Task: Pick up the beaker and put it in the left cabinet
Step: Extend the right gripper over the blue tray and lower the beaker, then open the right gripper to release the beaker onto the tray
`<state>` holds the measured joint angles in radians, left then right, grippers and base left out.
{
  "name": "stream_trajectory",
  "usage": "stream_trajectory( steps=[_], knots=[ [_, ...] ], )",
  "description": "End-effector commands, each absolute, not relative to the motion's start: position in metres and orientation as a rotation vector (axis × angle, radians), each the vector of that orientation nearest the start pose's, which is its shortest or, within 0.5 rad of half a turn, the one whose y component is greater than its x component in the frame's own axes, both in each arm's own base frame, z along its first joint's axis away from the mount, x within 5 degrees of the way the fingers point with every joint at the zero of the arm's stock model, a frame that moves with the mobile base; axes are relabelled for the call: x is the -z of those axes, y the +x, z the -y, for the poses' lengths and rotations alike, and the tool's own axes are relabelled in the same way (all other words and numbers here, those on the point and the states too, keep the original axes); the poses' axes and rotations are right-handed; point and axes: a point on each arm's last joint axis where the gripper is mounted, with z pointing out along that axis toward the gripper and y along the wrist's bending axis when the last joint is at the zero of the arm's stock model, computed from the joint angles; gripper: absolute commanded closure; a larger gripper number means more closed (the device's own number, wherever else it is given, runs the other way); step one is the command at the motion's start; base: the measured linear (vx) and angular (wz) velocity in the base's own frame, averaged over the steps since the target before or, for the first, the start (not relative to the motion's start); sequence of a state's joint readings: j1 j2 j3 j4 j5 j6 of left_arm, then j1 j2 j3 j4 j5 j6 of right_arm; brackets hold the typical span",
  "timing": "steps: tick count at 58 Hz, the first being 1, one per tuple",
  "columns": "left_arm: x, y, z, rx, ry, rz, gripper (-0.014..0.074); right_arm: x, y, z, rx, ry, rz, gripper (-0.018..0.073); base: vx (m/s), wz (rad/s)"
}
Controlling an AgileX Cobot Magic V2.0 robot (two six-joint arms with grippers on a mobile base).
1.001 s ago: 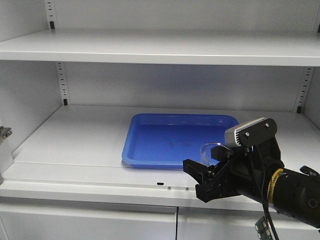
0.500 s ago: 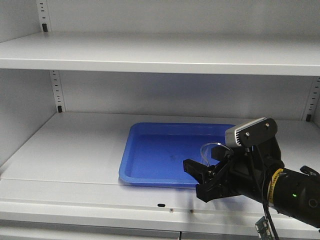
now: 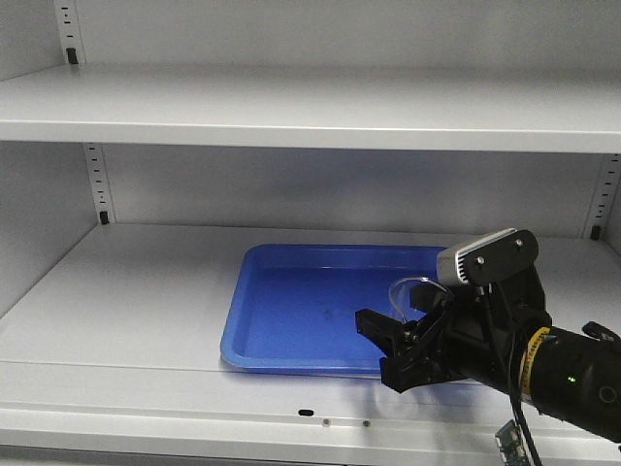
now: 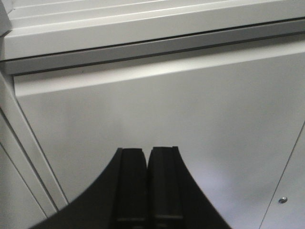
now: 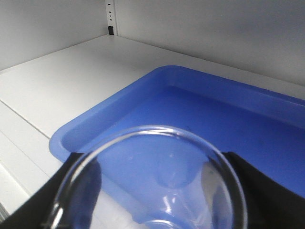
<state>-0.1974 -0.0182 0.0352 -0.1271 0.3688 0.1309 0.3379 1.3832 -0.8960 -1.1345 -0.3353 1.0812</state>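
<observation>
A blue tray (image 3: pixel 310 311) lies on the lower shelf of the left cabinet (image 3: pixel 146 291), and I see nothing in it. My right gripper (image 3: pixel 393 354) is clamped around the beaker (image 3: pixel 415 296), holding it in front of the tray's near edge. It is clear glass with a round rim (image 5: pixel 152 167), standing upright, mouth up. My left gripper (image 4: pixel 147 162) has its fingers pressed together on nothing, facing a pale grey panel (image 4: pixel 190 119).
</observation>
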Motion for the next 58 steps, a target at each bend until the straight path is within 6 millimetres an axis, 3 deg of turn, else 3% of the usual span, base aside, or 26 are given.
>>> stream_trajectory(
  steps=[1,11,21,33,48,58],
  knots=[
    [-0.184,0.052,0.014,0.181,0.206,-1.746,0.0603,-0.331,0.278,-0.13,-0.536,-0.546,-1.666,0.0522,0.0,0.0],
    [-0.184,0.052,0.014,0.181,0.206,-1.746,0.0603,-0.328,0.282,-0.128,-0.504,-0.527,-1.693,0.0522,0.0,0.0],
    [-0.184,0.052,0.014,0.181,0.206,-1.746,0.0603,-0.328,0.304,-0.126,-0.41,-0.472,-1.745,0.0522,0.0,0.0],
    [-0.184,0.052,0.014,0.181,0.206,-1.746,0.0603,-0.334,0.347,-0.14,-0.396,-0.469,-1.723,0.0522,0.0,0.0],
    [-0.184,0.052,0.014,0.181,0.206,-1.746,0.0603,-0.31,0.405,-0.159,-0.377,-0.459,-1.755,0.0513,0.0,0.0],
    [-0.184,0.052,0.014,0.181,0.206,-1.746,0.0603,-0.297,0.425,-0.164,-0.365,-0.428,-1.785,0.0484,0.0,0.0]
  ],
)
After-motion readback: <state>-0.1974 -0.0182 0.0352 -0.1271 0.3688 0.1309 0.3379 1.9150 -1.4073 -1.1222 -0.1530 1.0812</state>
